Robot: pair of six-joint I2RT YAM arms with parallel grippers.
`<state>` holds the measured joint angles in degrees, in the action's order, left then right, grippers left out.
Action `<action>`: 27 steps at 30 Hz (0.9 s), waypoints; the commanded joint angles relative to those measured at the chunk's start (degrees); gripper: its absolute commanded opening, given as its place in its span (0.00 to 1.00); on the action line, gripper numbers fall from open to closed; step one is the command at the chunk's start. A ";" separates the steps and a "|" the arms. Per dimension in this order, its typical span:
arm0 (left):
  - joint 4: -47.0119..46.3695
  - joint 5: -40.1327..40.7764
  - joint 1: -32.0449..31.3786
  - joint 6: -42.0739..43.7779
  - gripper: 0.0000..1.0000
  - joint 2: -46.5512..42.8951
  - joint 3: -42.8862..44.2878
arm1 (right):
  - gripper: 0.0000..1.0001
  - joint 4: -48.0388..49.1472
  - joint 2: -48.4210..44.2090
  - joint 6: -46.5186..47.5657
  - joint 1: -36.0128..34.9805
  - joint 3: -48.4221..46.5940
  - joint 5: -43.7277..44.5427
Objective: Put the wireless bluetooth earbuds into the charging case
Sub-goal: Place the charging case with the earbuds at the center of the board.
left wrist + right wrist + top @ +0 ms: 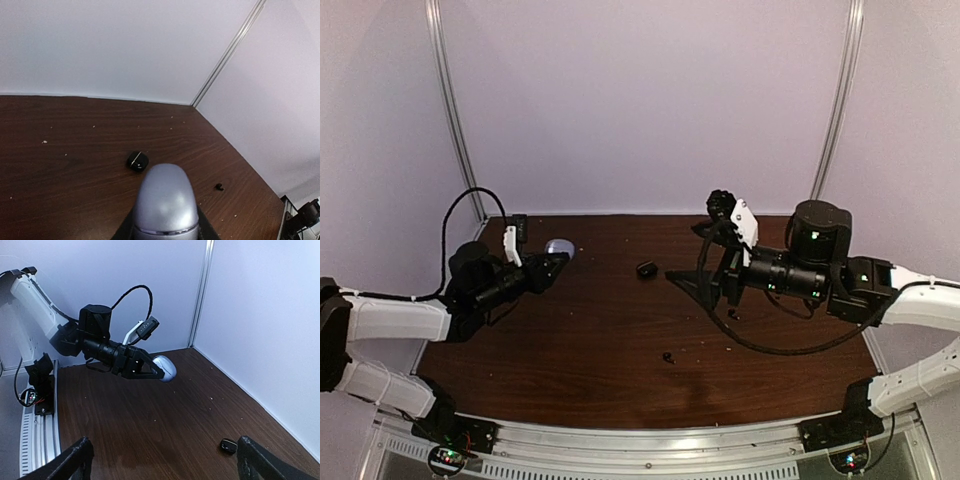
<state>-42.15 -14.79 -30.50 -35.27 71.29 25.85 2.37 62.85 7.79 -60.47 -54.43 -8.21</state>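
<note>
My left gripper point(552, 262) is shut on a closed, shiny lavender-silver charging case point(560, 247) and holds it above the table at the back left. In the left wrist view the case point(165, 202) fills the space between the jaws. A small closed black case point(646, 268) lies mid-table and also appears as the black case point(137, 161) and the black case point(228, 445) in the wrist views. One tiny black earbud point(668, 356) rests on the wood nearer the front, and an earbud point(218, 187) shows in the left wrist view. My right gripper point(692, 285) stands open and empty, its fingers point(70, 465) spread wide.
The dark wooden table point(620, 330) is walled by pale panels at the back and sides, with metal posts point(455, 110) in the back corners. A metal rail point(650, 440) runs along the near edge. Light crumbs dot the wood.
</note>
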 commanded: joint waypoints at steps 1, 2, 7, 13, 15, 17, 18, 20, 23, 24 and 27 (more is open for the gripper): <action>8.27 -1.84 4.02 0.34 0.00 6.90 5.54 | 1.00 4.85 -2.87 -5.05 1.05 2.40 6.18; 9.58 -2.66 4.99 0.26 0.00 9.28 6.93 | 1.00 3.97 -2.78 -5.74 1.21 2.33 6.42; 14.01 -5.80 6.24 0.21 0.00 21.35 14.23 | 1.00 2.55 -2.56 -7.74 2.20 3.32 7.69; 13.63 -10.89 7.50 -2.23 0.00 32.18 20.13 | 1.00 2.98 -3.23 -11.40 3.26 5.14 7.92; 14.91 -11.32 7.77 -2.43 0.00 34.53 22.17 | 1.00 2.90 -3.07 -13.22 3.83 5.71 7.94; 16.82 -11.23 7.90 -2.64 0.00 36.69 24.63 | 1.00 2.38 -2.45 -14.52 4.32 5.75 8.98; 17.75 -11.15 7.98 -2.77 0.00 37.62 25.60 | 1.00 2.11 -2.11 -14.92 4.46 5.74 9.64; 18.93 -11.23 8.00 -3.12 0.00 39.61 26.92 | 1.00 1.86 -1.29 -15.85 4.65 5.74 11.68; 20.81 -10.60 8.00 -3.47 0.01 40.95 28.28 | 1.00 1.04 0.51 -18.08 4.79 5.10 17.41; 21.53 -10.12 8.00 -3.49 0.03 41.29 28.68 | 1.00 0.47 0.91 -19.09 4.83 4.54 19.10; 23.99 -8.85 8.00 -3.55 0.07 41.76 29.61 | 1.00 -1.89 3.15 -21.19 4.88 2.33 21.87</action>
<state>-20.78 -24.45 -22.87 -38.17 112.22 53.21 3.29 63.77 -9.13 -56.05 -49.36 6.74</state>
